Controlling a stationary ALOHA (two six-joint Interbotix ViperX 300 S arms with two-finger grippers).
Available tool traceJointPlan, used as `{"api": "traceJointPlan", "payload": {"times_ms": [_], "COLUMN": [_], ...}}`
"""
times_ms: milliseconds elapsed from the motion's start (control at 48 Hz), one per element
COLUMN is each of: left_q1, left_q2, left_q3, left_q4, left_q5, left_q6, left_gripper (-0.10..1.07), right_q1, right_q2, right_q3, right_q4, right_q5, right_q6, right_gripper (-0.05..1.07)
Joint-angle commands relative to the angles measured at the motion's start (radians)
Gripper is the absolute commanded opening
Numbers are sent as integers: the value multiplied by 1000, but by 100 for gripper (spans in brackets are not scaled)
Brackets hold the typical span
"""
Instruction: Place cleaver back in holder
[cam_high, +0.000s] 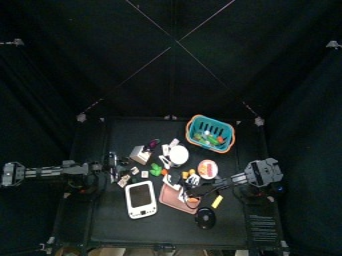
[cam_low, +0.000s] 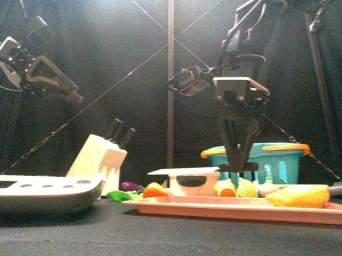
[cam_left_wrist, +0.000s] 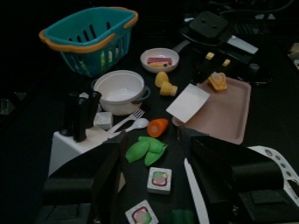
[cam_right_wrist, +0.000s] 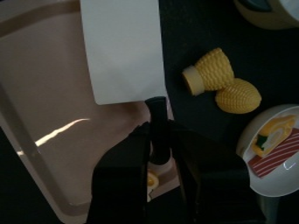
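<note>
- My right gripper (cam_right_wrist: 162, 140) clamps the cleaver (cam_right_wrist: 122, 52) handle, blade over the tray (cam_right_wrist: 47, 131), frame centre.
- Left gripper (cam_left_wrist: 163, 188) jaws: can't tell.
- Holder (cam_low: 96, 158) lower left in front view.

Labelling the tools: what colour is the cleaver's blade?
White; the cleaver shows best in the right wrist view, held above the pink tray.

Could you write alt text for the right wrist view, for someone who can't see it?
The right gripper closes on the black handle of a cleaver, whose pale blade is held above a pink tray. Beside it sit two yellow corn pieces and a plate of toy food.
</note>
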Motion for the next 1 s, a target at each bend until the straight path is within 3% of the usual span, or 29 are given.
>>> {"api": "traceJointPlan", "payload": {"times_ms": [0,292,479,750,979], "left_q1": [2,9,57,213,327], "left_q2": [3,2,2,2,2], "left_q3": [-14,-23,-29,-21,18], "left_q4": [-2,0,-31,-123,-264], "left_q5": [-5,-11,-12,-54,-72], "left_q6": [-2,-6,-6,-6,-3], "left_gripper": [87,87,87,87,87], "right_q1": [-2,6,3,2,-18], "right_q2": [-37,18,95,207,281], "right_q3": [-75,-267,-413,-634,-747], "right_q4": [-15,-126,-215,-367,-451], "right_q5": [87,319,454,606,640], "right_q6": [-5,-124,-279,-497,-653], "right_gripper": [53,53,53,53,53]}}
